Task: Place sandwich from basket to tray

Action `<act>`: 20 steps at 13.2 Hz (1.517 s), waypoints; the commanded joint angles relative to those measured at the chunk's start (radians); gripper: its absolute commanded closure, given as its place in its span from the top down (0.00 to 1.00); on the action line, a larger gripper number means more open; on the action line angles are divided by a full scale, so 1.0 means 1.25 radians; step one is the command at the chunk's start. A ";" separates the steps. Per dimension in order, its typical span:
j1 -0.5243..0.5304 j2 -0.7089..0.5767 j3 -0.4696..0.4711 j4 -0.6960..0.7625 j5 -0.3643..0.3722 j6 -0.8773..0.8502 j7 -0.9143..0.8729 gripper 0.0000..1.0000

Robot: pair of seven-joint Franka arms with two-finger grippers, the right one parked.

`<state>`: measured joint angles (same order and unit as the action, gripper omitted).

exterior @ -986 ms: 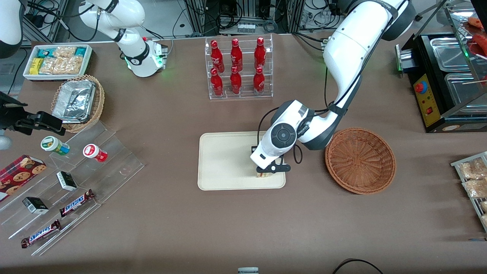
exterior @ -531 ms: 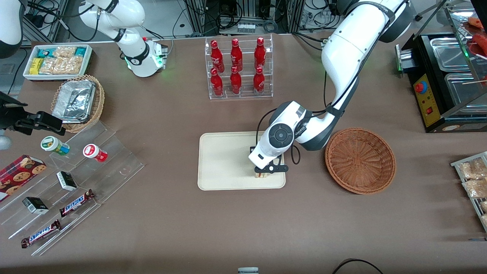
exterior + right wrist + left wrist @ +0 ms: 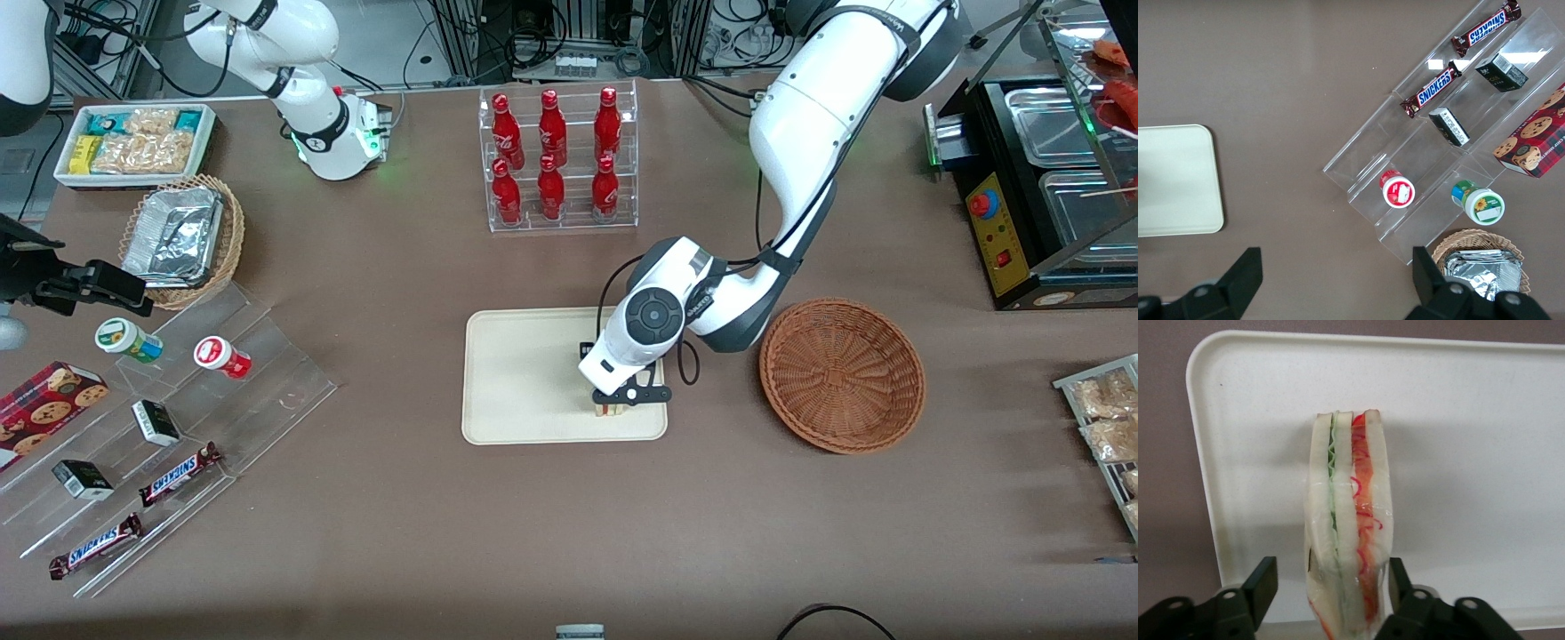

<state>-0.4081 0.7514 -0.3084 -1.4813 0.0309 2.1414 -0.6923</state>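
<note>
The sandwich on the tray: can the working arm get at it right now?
Probably yes: the gripper hangs right over the sandwich, its open fingers either side of it, and nothing on the tray is in between.

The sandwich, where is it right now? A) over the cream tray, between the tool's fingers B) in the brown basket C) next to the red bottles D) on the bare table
A: the sandwich stands on its edge over the tray between the fingers of the tool, which look spread with a gap on one side, while the basket sits empty.
</note>
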 commanded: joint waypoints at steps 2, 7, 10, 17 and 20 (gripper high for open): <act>-0.004 -0.013 0.006 0.030 0.015 -0.009 -0.006 1.00; 0.016 -0.083 0.024 0.036 0.018 -0.049 -0.003 1.00; 0.083 -0.131 0.026 0.038 0.011 -0.088 0.003 1.00; 0.231 -0.206 0.025 0.098 0.002 -0.264 0.067 1.00; 0.277 -0.250 0.025 0.097 0.013 -0.324 0.070 1.00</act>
<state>-0.0834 0.4845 -0.2701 -1.3526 0.0404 1.7790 -0.6136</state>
